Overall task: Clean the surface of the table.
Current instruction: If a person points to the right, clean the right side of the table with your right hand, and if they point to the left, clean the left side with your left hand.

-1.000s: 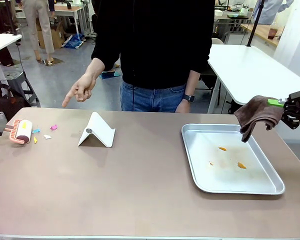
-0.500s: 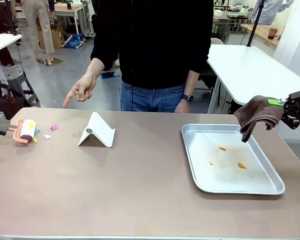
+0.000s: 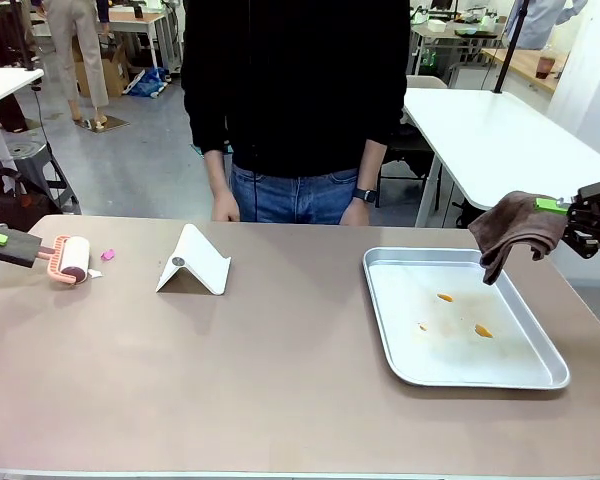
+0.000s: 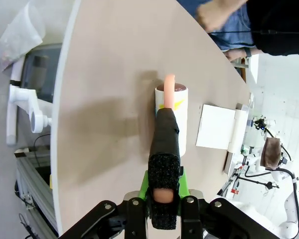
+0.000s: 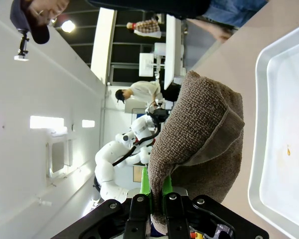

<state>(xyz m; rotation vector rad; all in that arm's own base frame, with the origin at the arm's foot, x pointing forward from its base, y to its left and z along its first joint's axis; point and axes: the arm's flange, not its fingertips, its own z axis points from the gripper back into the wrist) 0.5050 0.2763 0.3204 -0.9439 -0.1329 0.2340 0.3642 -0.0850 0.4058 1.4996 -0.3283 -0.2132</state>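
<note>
L gripper [image 3: 2,243] sits at the far left edge of the table [image 3: 280,380], jaws clenched on the pink handle of a lint roller [image 3: 75,258]. The roller's drum is down on the tabletop, pink frame arching over it. In the left wrist view the same gripper [image 4: 163,199] pinches the handle between both fingers, and the white drum [image 4: 172,117] lies flat on the brown surface [image 4: 104,74] w/ a yellow fleck stuck to it. Just beside the drum in the front view: a small white scrap [image 3: 94,273] touching or nearly touching it (can't tell which) and a pink scrap [image 3: 107,254] a bit farther along. A white folded stand [image 3: 193,262] rests near the middle-left. On the right side lies a shiny metal tray [image 3: 460,378] w/ a few orange bits [image 3: 483,330] inside. R gripper [image 3: 555,210] hangs above the tray's far right corner, off the table, clamped on a brown cloth [image 3: 515,232] that droops toward the tray. Right wrist view confirms: fingers [image 5: 139,201] shut tight on a fold of the towel [image 5: 199,129], tray [image 5: 289,124] beyond it. A person [image 3: 300,100] in a dark top and jeans stands at the far side, both hands down at the table's back edge.
</note>
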